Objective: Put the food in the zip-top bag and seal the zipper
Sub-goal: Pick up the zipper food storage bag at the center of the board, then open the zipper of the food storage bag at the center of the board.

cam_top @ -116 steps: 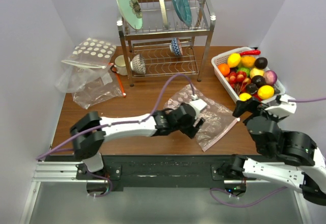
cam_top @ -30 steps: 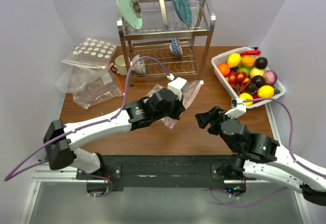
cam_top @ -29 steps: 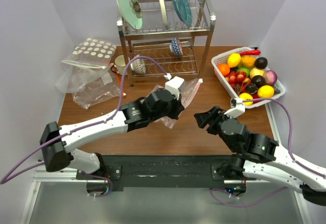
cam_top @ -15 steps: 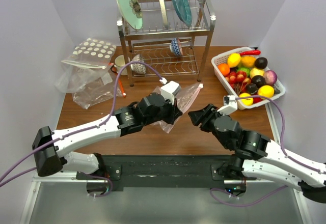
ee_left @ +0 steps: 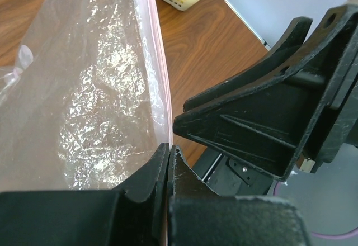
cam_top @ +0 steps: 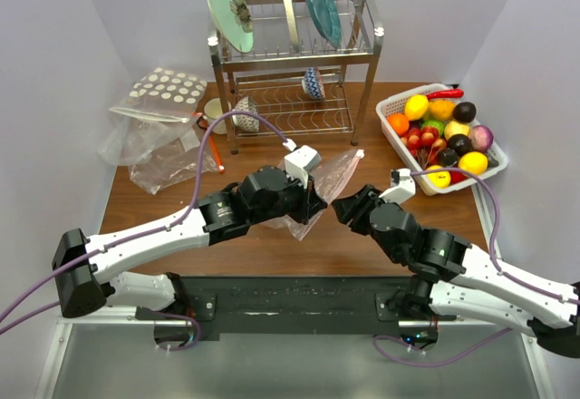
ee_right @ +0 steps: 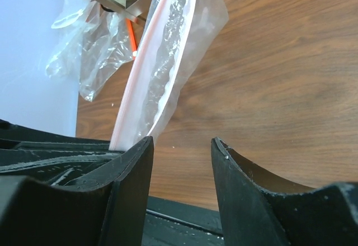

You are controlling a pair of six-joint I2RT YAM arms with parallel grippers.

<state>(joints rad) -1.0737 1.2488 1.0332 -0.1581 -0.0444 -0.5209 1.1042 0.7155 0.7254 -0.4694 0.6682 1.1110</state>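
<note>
Closest to me, both arms reach out from the near edge of the table (cam_top: 272,247) and meet over its middle. The left gripper (cam_top: 309,205) is clenched, its two fingers pressed flat together on the edge of the zip-top bag (cam_top: 332,175). They pinch it right at the pink zipper (ee_left: 160,84), which runs up and away from the fingertips. The bag hangs lifted off the wood and crinkled, tilted toward the back right, and I see nothing inside it.

Just to the right of it sits the right gripper (cam_top: 345,210), facing the left one. Its jaws stand apart with only bare wood showing between them. From its own camera the bag's lower edge drops behind the left-hand finger (ee_right: 131,173), so I cannot tell whether it touches there.

Farther back on the right, the food (cam_top: 444,131) is piled in a white basket (cam_top: 388,103), well apart from the bag. At the back stands a metal dish rack (cam_top: 290,77) holding plates (cam_top: 227,7). To the rack's left a polka-dot bag (cam_top: 168,91) lies on other clear bags.
</note>
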